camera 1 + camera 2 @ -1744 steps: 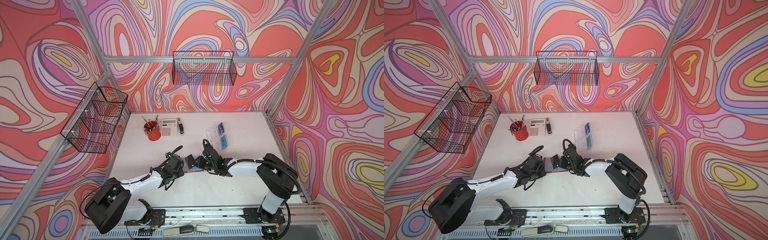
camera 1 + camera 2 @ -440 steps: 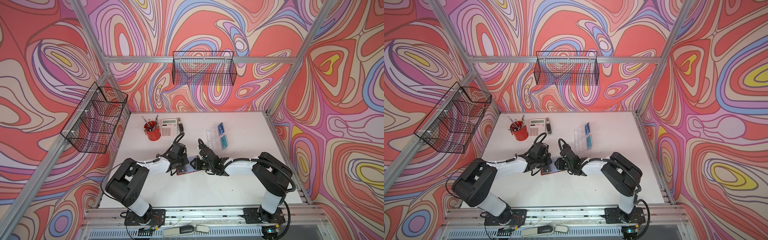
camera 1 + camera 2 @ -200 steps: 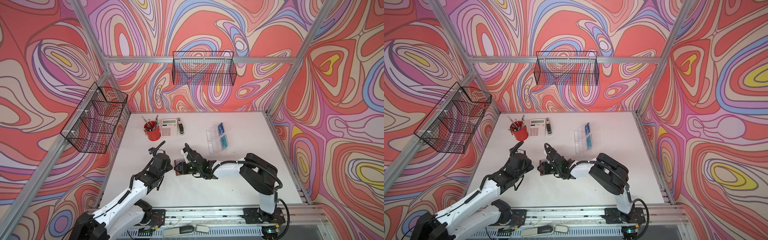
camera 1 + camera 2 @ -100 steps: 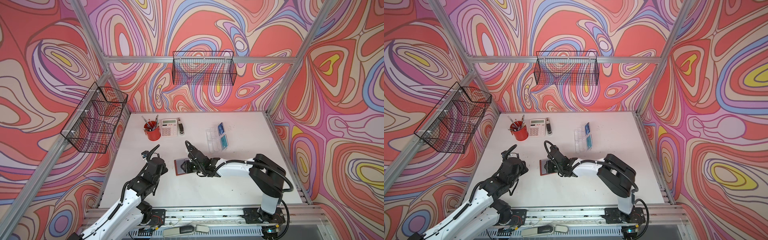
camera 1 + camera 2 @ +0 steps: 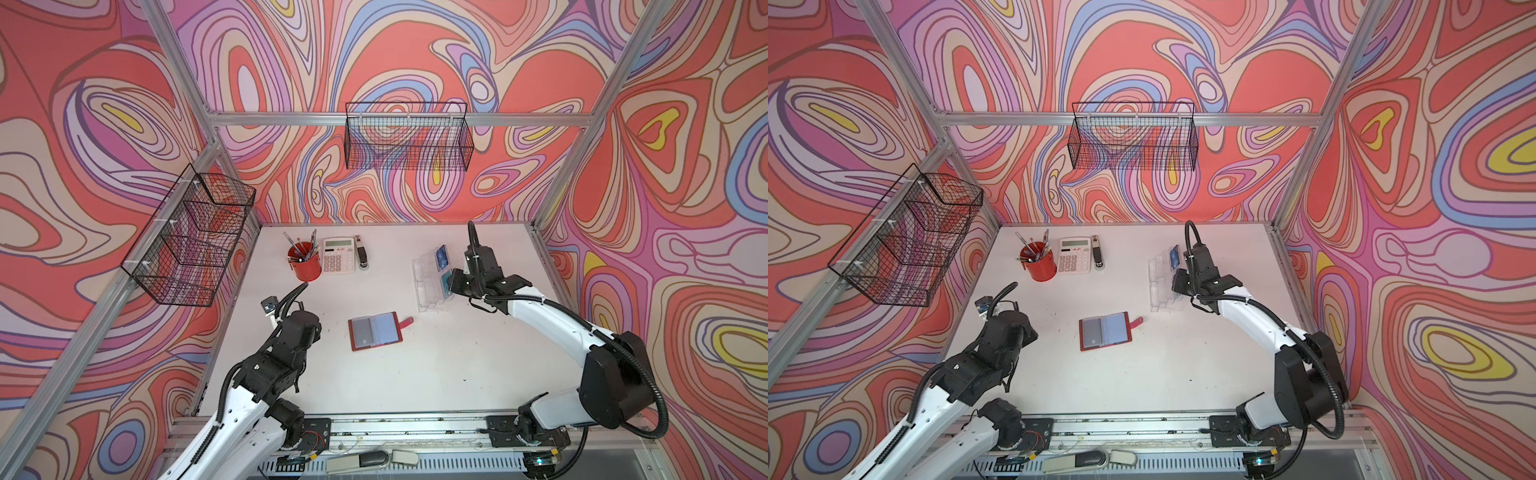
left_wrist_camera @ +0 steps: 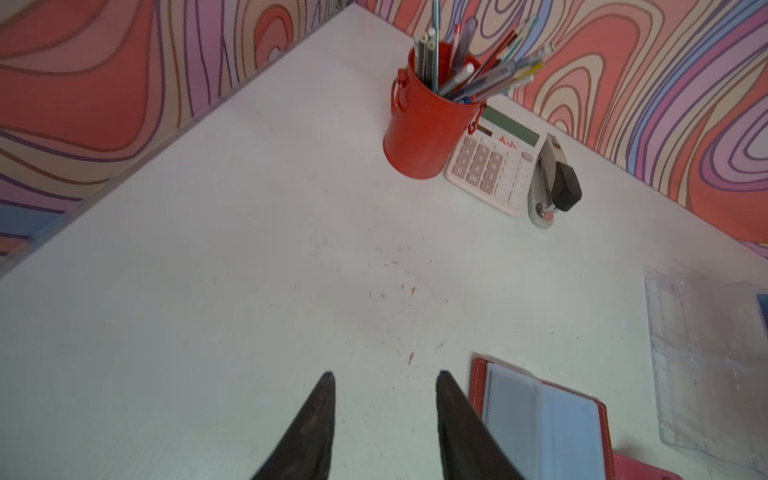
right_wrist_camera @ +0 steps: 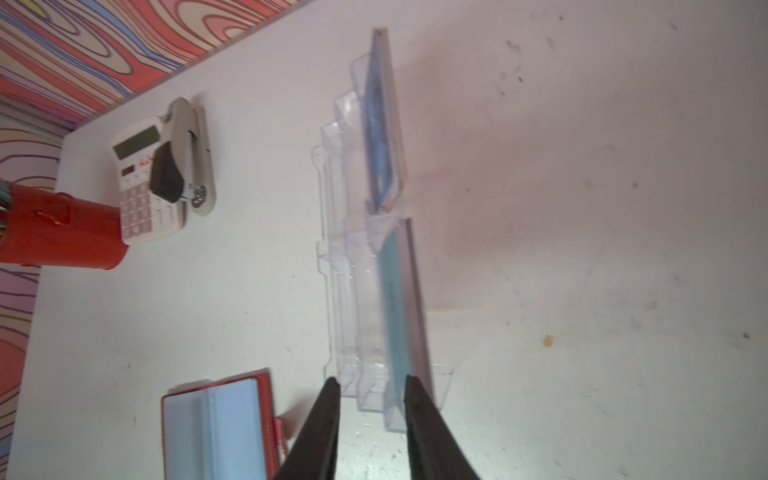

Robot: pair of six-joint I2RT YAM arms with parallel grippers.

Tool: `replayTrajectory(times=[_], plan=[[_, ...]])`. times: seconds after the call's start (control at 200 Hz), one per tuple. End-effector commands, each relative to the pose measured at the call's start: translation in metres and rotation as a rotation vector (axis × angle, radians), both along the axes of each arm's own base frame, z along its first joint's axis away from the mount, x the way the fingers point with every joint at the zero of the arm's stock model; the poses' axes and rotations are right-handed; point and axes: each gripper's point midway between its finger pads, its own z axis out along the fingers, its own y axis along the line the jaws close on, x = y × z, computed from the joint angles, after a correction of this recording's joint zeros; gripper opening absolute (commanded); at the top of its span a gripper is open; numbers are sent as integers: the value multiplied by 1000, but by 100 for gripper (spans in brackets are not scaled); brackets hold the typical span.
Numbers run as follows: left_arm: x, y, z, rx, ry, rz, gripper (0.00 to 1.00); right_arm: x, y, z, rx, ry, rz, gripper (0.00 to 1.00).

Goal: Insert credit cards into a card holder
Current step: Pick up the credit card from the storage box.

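One card holder [image 5: 376,331] lies opened flat near the middle of the table [image 5: 415,374], red snap tab pointing right, its two visible sleeves showing grey on the left and pale blue on the right. Two credit cards stand on edge in the single clear tiered stand [image 5: 428,286] to its far right: a blue card [image 5: 441,257] at the far end and a teal card [image 5: 446,282] nearer. The right gripper [image 7: 372,380] hovers over the stand's near end, jaws a little apart and empty, one fingertip [image 7: 411,384] close beside the teal card. The left gripper [image 6: 384,376] hangs over bare table left of the holder, jaws spread, holding nothing. Far left sit one red pen cup [image 5: 305,264], one calculator [image 5: 338,259] and one stapler [image 5: 363,257]
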Motion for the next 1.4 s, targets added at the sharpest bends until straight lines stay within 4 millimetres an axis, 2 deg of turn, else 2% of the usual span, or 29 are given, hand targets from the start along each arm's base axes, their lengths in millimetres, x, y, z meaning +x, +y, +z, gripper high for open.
replayTrajectory(times=[0.0, 0.065, 0.075, 0.095, 0.381, 0.531, 0.796, 1.137, 1.252, 1.392], plan=[[-19, 28, -21, 154, 80, 65, 49, -12, -11, -8, -47, 46, 34, 29], [-9, 16, -26, 139, 44, -4, 49, -9, -15, -11, -50, 55, 32, 29], [-10, 15, -35, 146, 59, -11, 48, -9, -15, -11, -48, 54, 34, 29], [-10, 14, -38, 148, 63, -25, 48, -8, -14, -12, -45, 56, 38, 29], [-12, 16, -36, 142, 57, -18, 50, 1, 9, -15, 33, 64, 131, 28], [-13, 16, -36, 142, 58, -19, 50, 6, 15, -17, 44, 78, 145, 26], [-12, 15, -36, 143, 60, -21, 50, 15, 17, -7, 41, 71, 150, 26], [-11, 14, -36, 143, 60, -26, 51, 22, 26, -32, 54, 137, 167, 23], [-11, 13, -37, 141, 60, -30, 50, 22, 25, -26, 56, 124, 163, 23], [-11, 14, -37, 143, 61, -29, 50, 23, 26, -9, 66, 90, 167, 23]])
